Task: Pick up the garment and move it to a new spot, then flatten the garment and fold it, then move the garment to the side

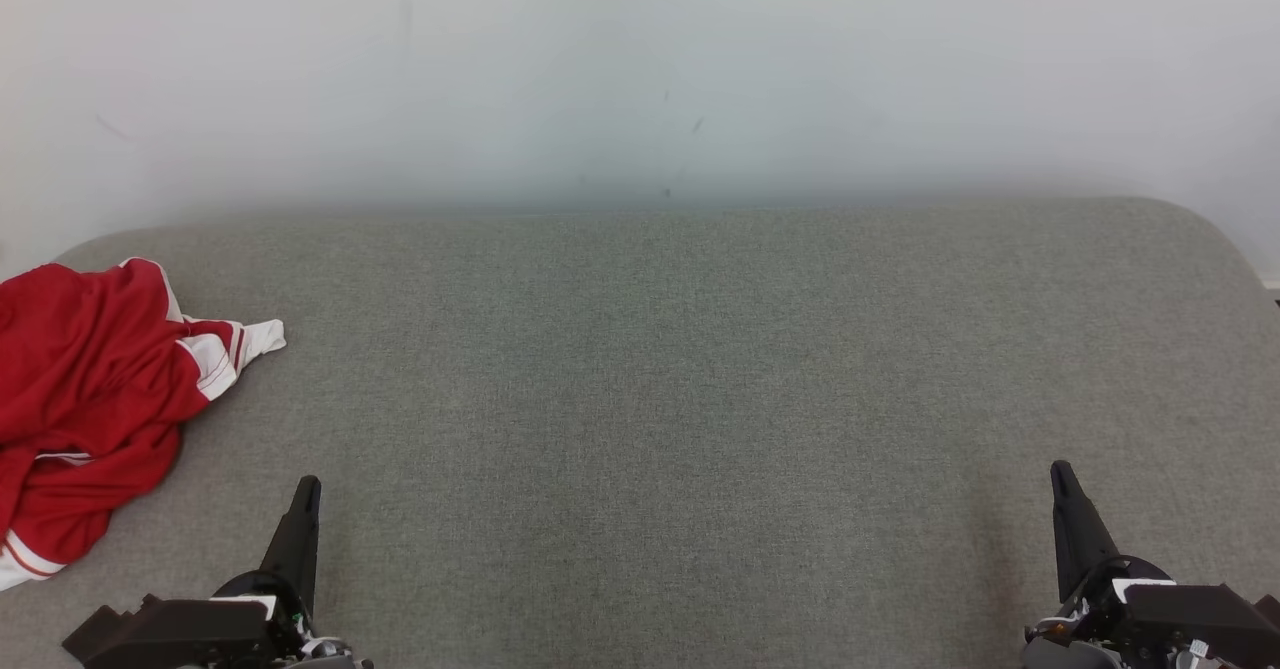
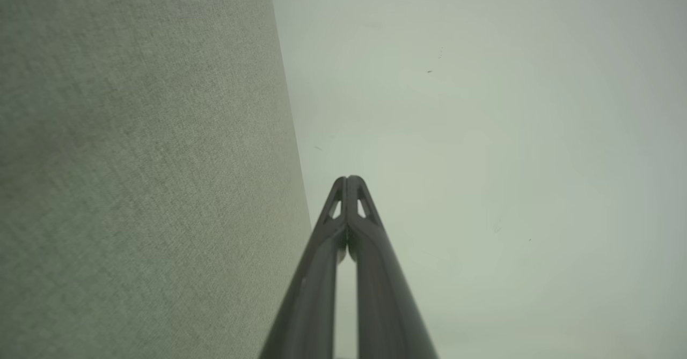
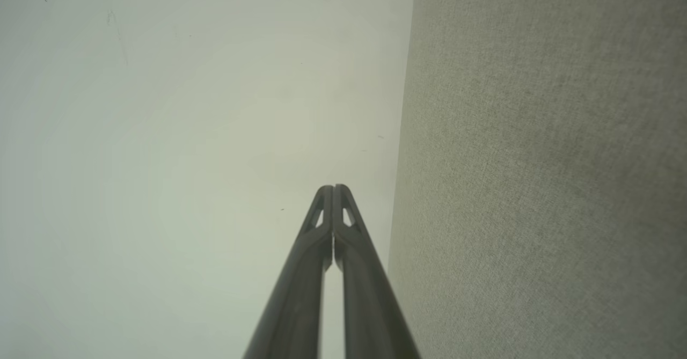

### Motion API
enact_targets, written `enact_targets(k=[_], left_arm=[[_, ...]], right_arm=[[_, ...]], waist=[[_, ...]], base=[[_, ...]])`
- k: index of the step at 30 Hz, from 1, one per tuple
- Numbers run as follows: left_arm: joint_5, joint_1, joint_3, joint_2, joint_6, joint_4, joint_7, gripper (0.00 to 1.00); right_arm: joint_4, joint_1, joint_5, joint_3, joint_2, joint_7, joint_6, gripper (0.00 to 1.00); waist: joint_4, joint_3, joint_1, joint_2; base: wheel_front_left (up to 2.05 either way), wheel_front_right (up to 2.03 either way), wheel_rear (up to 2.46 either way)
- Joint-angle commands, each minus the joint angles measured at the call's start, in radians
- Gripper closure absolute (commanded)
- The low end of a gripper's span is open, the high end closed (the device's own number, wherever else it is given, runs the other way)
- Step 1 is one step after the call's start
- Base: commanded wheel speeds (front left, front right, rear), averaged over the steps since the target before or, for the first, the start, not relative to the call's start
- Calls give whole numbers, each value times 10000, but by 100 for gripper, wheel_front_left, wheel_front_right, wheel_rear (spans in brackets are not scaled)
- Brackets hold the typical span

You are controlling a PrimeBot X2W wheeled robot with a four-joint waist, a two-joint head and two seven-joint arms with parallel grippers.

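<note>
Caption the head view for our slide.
Red garment lies crumpled at left edge of grey surface; left gripper and right gripper shut, empty.

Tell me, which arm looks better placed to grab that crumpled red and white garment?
The left, probably. The crumpled red-and-white fabric garment lies near the left pincer; the right pincer sits far across the grey fabric surface. Both are shut.

Cloth garment (image 1: 90,379), matt woven upholstery (image 1: 700,399)

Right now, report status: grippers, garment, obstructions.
Left gripper shut, empty. Right gripper shut, empty. Red-and-white garment crumpled, far left of grey fabric surface, untouched. No obstruction seen.
</note>
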Motion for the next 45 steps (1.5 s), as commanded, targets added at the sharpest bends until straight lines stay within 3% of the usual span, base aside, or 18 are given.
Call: enact_targets(k=[1, 45], left_arm=[[-59, -89, 17, 27, -30, 0, 5, 100], [-59, -89, 17, 27, -30, 0, 4, 100]], right_arm=[[-29, -92, -1, -8, -21, 16, 12, 100], [-29, -92, -1, -8, -21, 16, 12, 100]], waist=[[0, 0, 0, 0], [0, 0, 0, 0]], base=[[0, 0, 0], [0, 0, 0]])
